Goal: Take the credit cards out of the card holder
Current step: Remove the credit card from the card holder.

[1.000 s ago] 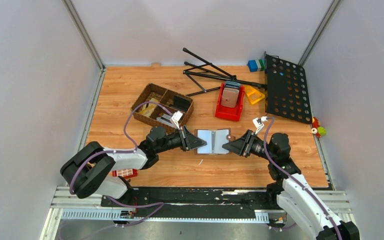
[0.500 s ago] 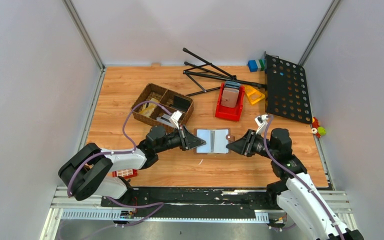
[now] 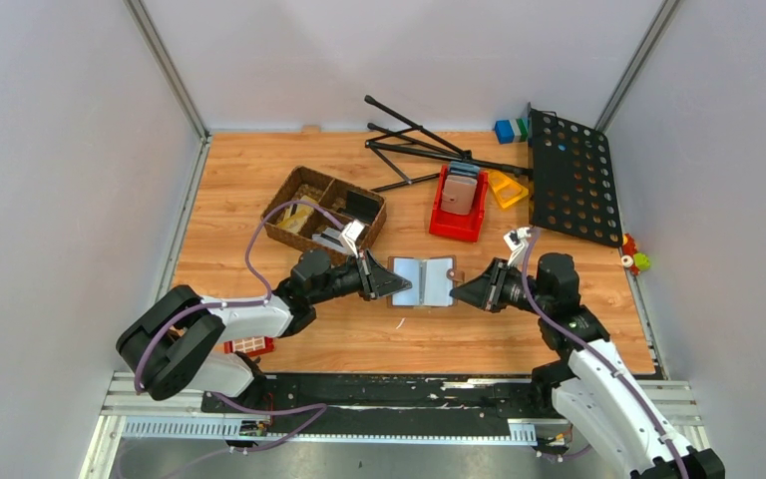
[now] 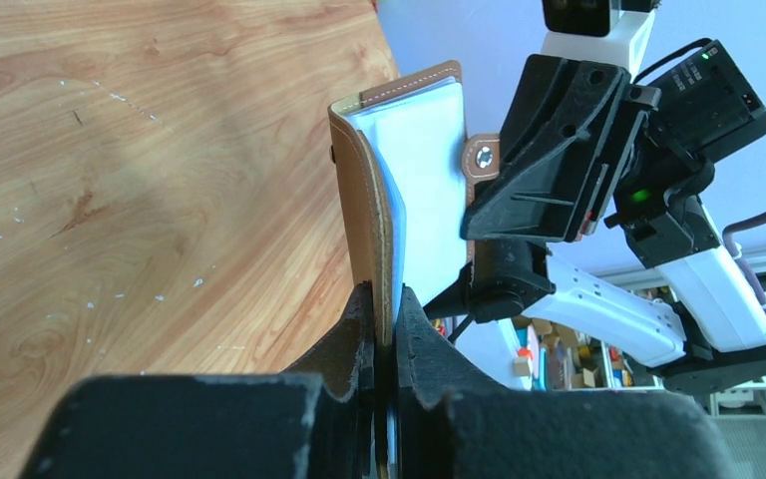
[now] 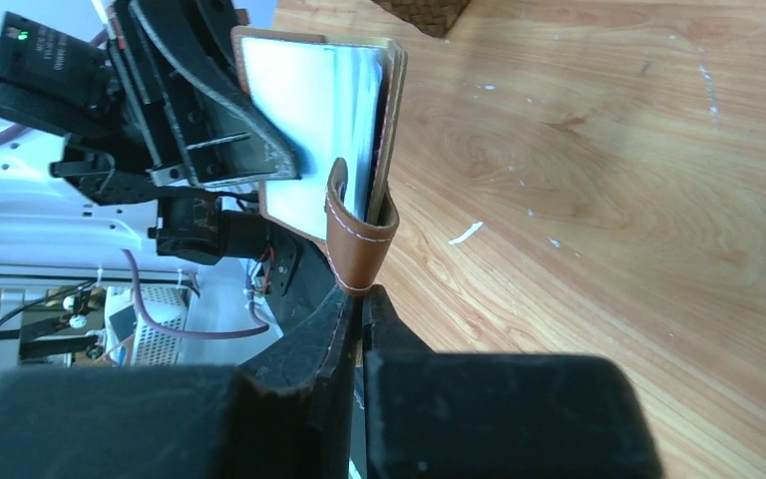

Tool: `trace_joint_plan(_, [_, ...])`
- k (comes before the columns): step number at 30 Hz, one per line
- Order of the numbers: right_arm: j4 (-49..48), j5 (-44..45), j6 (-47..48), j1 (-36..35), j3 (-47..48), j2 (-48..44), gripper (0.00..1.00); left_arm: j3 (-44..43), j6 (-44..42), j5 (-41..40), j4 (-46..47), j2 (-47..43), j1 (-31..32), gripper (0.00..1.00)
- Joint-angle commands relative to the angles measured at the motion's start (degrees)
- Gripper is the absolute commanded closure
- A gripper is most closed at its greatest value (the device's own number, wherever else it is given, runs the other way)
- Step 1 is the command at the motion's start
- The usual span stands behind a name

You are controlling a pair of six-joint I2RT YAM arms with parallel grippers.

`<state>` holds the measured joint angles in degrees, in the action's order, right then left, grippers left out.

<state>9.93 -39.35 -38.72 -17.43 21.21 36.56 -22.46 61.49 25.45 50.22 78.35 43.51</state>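
Right gripper (image 3: pixel 452 291) has just closed on card holder (image 3: pixel 425 281); left gripper (image 3: pixel 404 286) unmoved.

Wicker basket (image 3: pixel 283 195), red bin (image 3: pixel 456 231) and black perforated panel (image 3: pixel 570 180) lie on the wooden table (image 3: pixel 249 160).

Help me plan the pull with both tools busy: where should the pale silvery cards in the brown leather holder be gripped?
Likely by the layered edge of the pale silvery cards, from the right: it lies bare inside the tab-side cover that the right tool pinches. The left tool, shut on the opposite cover of the brown leather card holder, braces the pull.
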Motion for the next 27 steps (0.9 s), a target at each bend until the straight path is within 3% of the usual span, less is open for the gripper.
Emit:
trace_joint_plan(1, [-8.38,-4.86,-2.63,-0.42,0.69,0.6,1.0,-2.42,0.03,0.82,4.76,0.03,0.27,1.0])
trace_joint_plan(4, [-8.89,-4.29,-2.84,-1.19,1.08,0.95,1.0,-2.79,-0.6,0.5,3.8,0.01,0.47,1.0])
trace_joint_plan(8, [0.13,1.81,3.28,-3.51,4.53,2.77,1.0,-4.14,-1.68,-0.07,2.0,-0.31,1.48,1.0])
trace_joint_plan(17, [-3.83,2.61,2.15,-7.62,4.81,6.69,0.97,-6.24,-4.26,-1.19,-1.88,0.36,3.34,1.0])
trace_joint_plan(27, [3.06,8.68,5.98,-10.97,8.42,10.83,0.9,-6.46,-4.7,-2.03,-1.45,3.23,4.03,1.0])
